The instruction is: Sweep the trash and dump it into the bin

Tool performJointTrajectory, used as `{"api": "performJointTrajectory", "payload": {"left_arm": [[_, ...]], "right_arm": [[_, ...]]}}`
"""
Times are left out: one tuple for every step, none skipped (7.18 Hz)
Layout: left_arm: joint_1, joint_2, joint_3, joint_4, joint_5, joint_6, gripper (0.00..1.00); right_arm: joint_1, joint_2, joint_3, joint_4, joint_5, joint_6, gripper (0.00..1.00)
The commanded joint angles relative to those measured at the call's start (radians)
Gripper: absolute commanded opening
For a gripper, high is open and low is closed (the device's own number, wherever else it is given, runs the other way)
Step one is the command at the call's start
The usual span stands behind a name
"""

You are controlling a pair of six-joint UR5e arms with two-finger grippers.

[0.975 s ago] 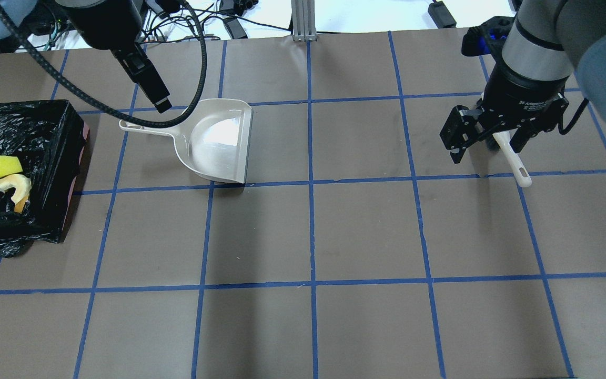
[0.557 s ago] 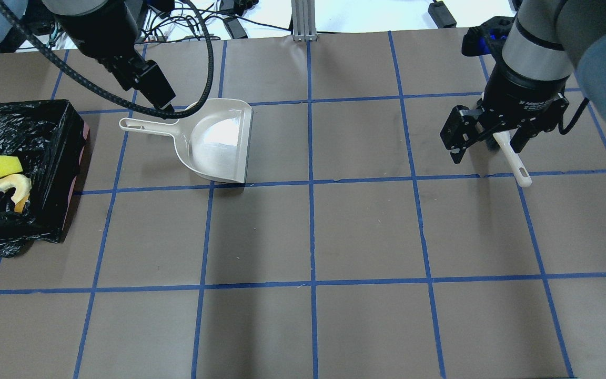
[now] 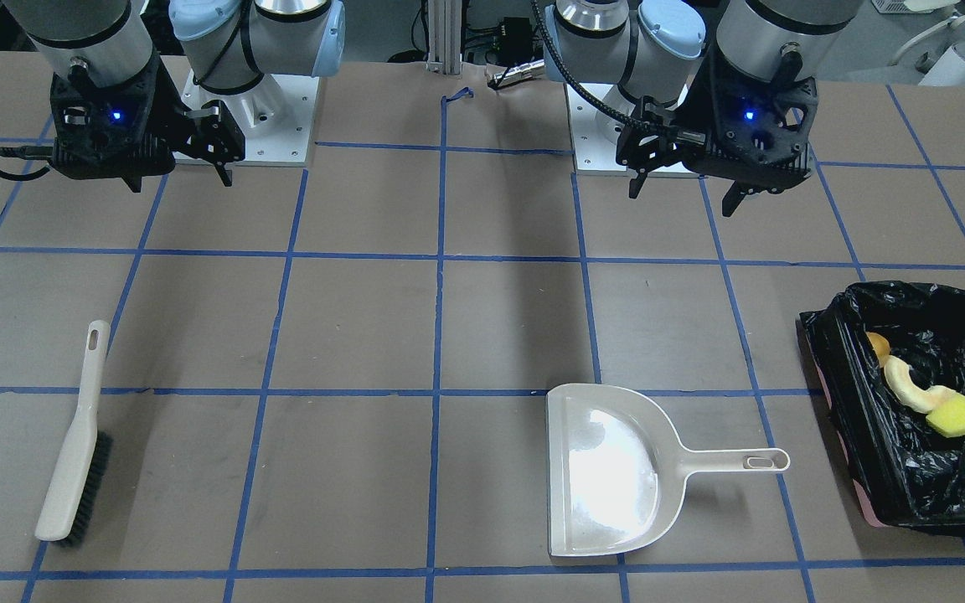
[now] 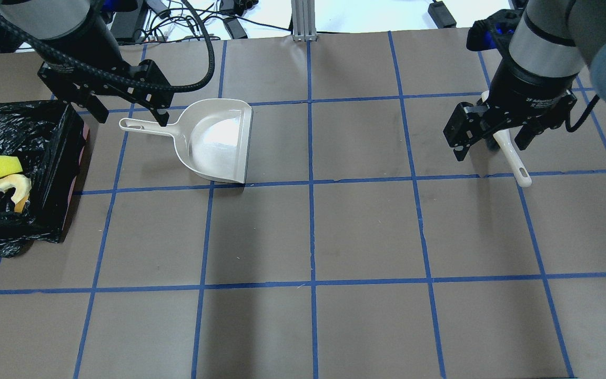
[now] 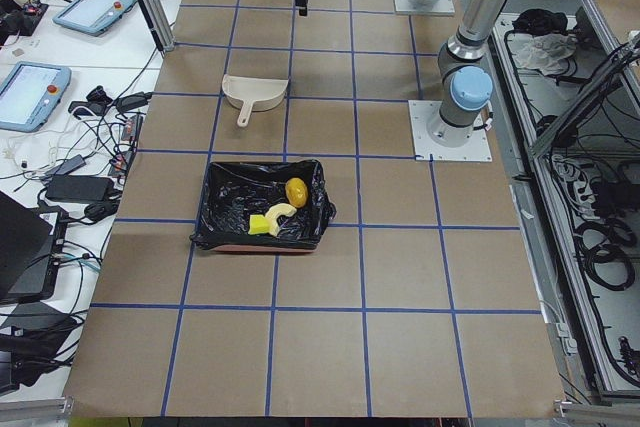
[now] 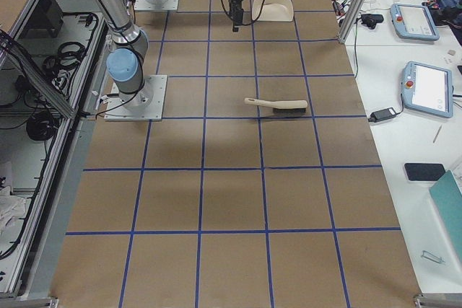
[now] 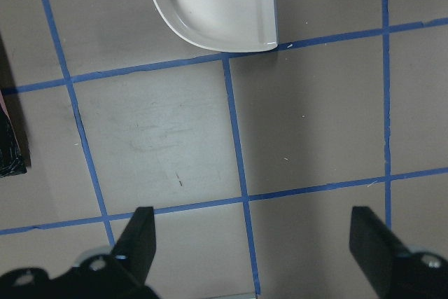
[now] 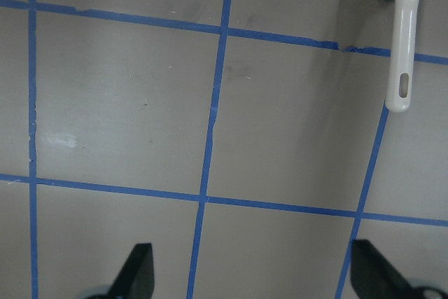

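The bin (image 4: 58, 158), black-lined, stands at the table's left end; it also shows in the front view (image 3: 836, 377). In it lie the yellow sponge wedge (image 4: 3, 165), the cream rind slice (image 4: 14, 185) and the potato (image 5: 296, 191), mostly hidden from overhead. The beige dustpan (image 4: 219, 142) lies empty on the table. My left gripper (image 4: 130, 115) is open and empty, raised over bare table on the near side of the dustpan. My right gripper (image 4: 491, 150) is open and empty, raised over bare table beside the brush (image 3: 72, 444), whose white handle (image 8: 406, 33) shows in the right wrist view.
The table is brown with a blue tape grid. Cables and devices lie past its far edge (image 4: 219, 21). The robot's bases (image 3: 248, 109) stand at the near edge. A side table with tablets (image 6: 426, 88) runs along the far edge.
My left gripper has turned at the wrist and shifted left, so both its fingers now spread over bare table on the near side of the dustpan. The right gripper has risen slightly. Dustpan, brush and trash have not moved.
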Motion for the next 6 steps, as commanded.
{"api": "performJointTrajectory", "payload": {"left_arm": [[-0.002, 0.017, -0.013, 0.006, -0.002, -0.001, 1.00], [0.002, 0.017, -0.016, 0.009, -0.002, 0.011, 1.00], [0.013, 0.017, -0.018, 0.031, -0.002, 0.017, 1.00], [0.016, 0.017, -0.021, 0.037, -0.002, 0.017, 1.00], [0.016, 0.017, -0.021, 0.037, -0.002, 0.017, 1.00], [0.016, 0.017, -0.021, 0.037, -0.002, 0.019, 1.00]], "right_arm": [[0.000, 0.004, 0.003, -0.001, 0.002, -0.001, 1.00], [0.000, 0.003, 0.003, 0.002, 0.000, 0.002, 1.00], [-0.002, 0.003, 0.005, 0.000, -0.001, -0.001, 1.00], [-0.002, 0.004, 0.006, -0.003, -0.001, -0.001, 1.00], [-0.002, 0.004, 0.008, -0.003, 0.000, -0.001, 1.00], [-0.002, 0.004, 0.008, -0.004, 0.000, -0.001, 1.00]]}}
